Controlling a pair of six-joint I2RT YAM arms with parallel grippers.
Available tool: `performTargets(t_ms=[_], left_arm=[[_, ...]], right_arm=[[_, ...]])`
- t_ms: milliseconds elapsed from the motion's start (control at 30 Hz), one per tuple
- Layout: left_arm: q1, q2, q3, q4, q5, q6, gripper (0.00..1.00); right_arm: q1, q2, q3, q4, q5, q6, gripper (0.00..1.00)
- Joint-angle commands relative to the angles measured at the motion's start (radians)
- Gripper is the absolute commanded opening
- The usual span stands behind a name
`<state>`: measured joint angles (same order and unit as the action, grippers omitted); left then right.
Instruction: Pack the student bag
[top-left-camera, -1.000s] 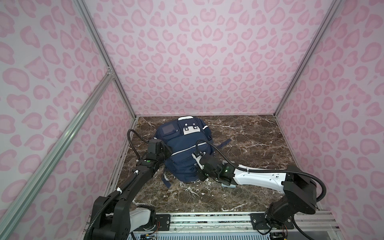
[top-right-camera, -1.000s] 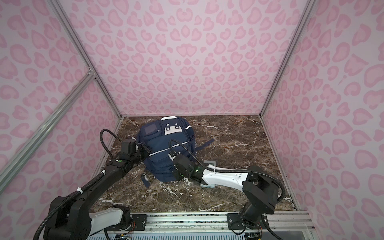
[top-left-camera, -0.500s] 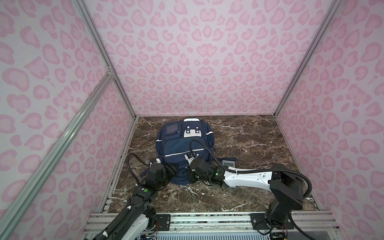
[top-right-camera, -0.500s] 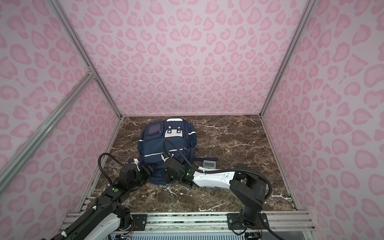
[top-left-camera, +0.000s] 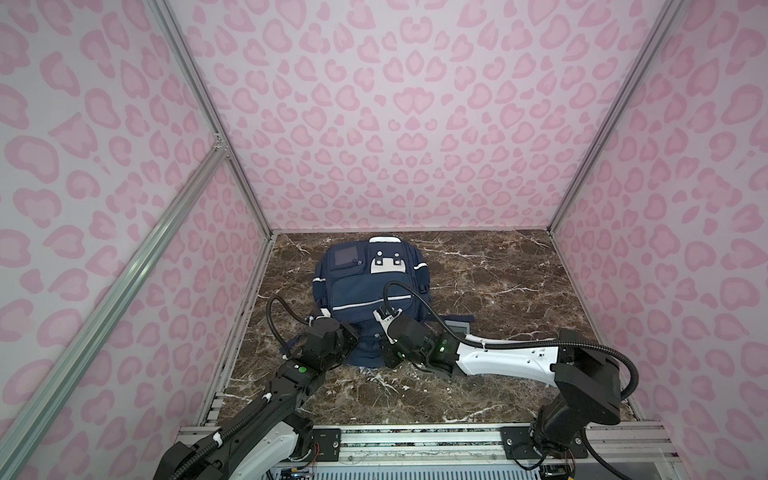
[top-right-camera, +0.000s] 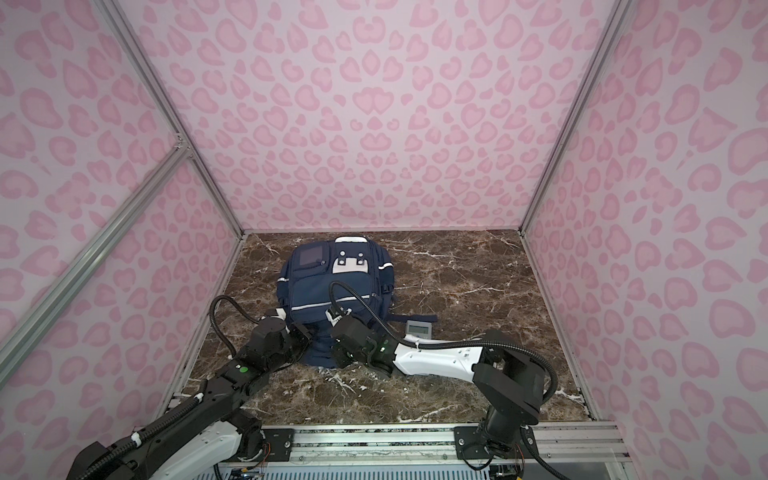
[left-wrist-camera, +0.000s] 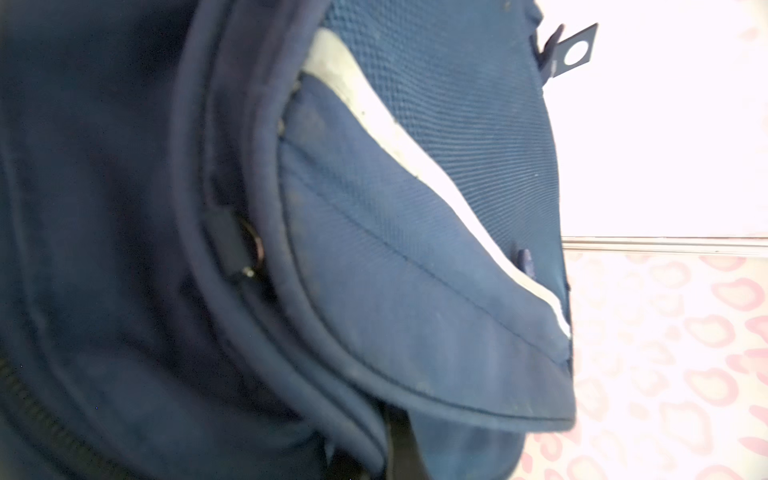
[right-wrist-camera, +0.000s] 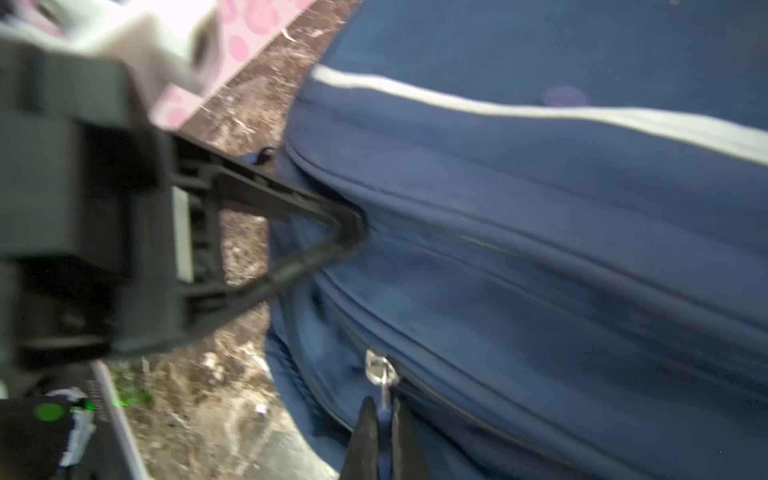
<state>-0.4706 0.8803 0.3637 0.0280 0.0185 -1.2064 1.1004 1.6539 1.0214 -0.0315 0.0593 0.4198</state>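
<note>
Pinching the zipper pull tight in my right claw at the near end of the student bag, I have my left claw closed near it on a fold at the seam. The bag lies flat on the marble tabletop, soft and floppy by my judgement, so seams and pulls are the holds to trust. Farther right a grey calculator lies beside its strap, clear of the zip.

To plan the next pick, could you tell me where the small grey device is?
In both top views the small grey device lies on the tabletop right of the student bag, behind the right arm.
</note>
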Motion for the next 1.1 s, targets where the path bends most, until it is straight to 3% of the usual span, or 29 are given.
performTargets(t_ms=[0,267,367,567,733,800,967,1067], left_arm=[[0.0,-0.031,0.013,-0.095,-0.026,0.089,0.02],[0.001,0.001,0.091,-0.247,0.155,0.24,0.02],[0.015,-0.007,0.115,-0.302,0.138,0.295,0.02],[0.167,0.034,0.143,-0.311,0.21,0.385,0.02],[0.211,0.101,0.252,-0.398,0.077,0.476,0.03],[0.256,0.096,0.306,-0.403,0.105,0.492,0.1],[0.279,0.125,0.402,-0.409,0.003,0.49,0.47],[0.195,0.067,0.39,-0.46,-0.154,0.442,0.57]], right_arm=[[-0.074,-0.033,-0.042,-0.058,0.066,-0.049,0.0],[-0.374,-0.037,-0.023,-0.162,0.002,-0.206,0.0],[-0.453,-0.005,0.023,-0.177,-0.015,-0.243,0.0],[-0.44,-0.015,0.023,-0.224,-0.078,-0.287,0.0],[-0.326,-0.059,-0.029,-0.242,-0.118,-0.276,0.0],[-0.252,-0.068,-0.042,-0.223,-0.153,-0.269,0.0],[-0.13,-0.045,-0.05,-0.028,-0.148,-0.144,0.0],[-0.114,-0.007,-0.029,0.059,-0.142,-0.07,0.0]])
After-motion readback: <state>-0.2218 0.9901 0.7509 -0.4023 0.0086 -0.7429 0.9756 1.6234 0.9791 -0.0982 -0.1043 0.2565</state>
